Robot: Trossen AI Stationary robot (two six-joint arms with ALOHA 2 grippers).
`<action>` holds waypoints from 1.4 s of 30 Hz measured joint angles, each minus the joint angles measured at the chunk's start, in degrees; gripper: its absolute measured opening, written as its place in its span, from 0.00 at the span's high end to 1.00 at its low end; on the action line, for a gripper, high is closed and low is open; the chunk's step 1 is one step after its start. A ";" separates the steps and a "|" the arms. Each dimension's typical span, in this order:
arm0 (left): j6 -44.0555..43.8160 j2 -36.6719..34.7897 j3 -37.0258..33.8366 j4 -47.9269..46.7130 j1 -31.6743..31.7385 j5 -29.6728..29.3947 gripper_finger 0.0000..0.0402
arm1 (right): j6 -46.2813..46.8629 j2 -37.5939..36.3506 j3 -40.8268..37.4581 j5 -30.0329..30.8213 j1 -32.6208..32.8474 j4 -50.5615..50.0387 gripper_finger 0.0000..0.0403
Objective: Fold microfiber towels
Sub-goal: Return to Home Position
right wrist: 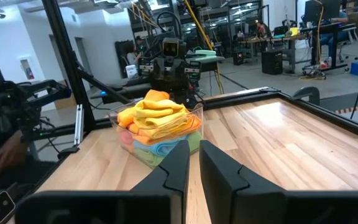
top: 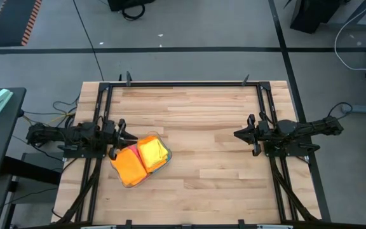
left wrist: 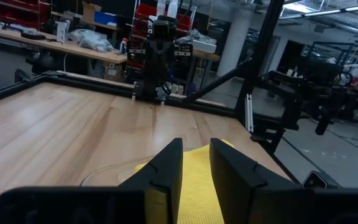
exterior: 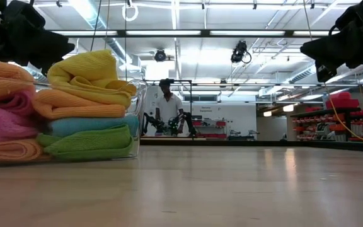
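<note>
Two arms sit at opposite sides of the bench (top: 208,165), and neither holds anything. The left hand (top: 124,133) hangs just beside the clear tray (exterior: 138,94), its fingers (left wrist: 166,168) set a narrow gap apart with yellow cloth showing below them. The right hand (top: 239,134) is well apart from the tray across the bare wood, its fingers (right wrist: 178,163) parted by only a slit.

The folded towels (top: 142,159) are stacked in the tray near the left edge of the bench: orange, pink, blue and green layers, with yellow piled loosely on top above the rim. No loose towel shows on the bench, so the folding looks done.

Keeping the arms parked well seems mostly a matter for the left one. It should stay where it is, fingers kept narrow, so no tip snags the top yellow fold. The right arm needs only to stay put.
</note>
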 joint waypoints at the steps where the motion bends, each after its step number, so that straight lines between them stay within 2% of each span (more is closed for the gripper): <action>1: 0.00 0.00 0.00 0.01 0.00 0.00 0.77 | 0.01 0.00 0.00 0.00 0.00 0.00 0.89; 11: 0.01 0.00 0.00 0.38 0.00 0.03 0.81 | 0.01 0.00 0.00 0.00 0.00 -0.02 0.89; 21: 0.00 0.00 0.00 0.44 0.00 0.08 0.77 | -0.04 0.00 0.00 0.00 0.00 -0.03 0.89; 32: 0.04 0.00 0.00 0.45 0.00 0.08 0.80 | -0.01 0.00 0.00 0.00 0.00 -0.04 0.89; 42: 0.07 0.00 0.00 0.47 0.00 0.10 0.77 | -0.04 0.00 0.00 0.02 0.00 -0.04 0.89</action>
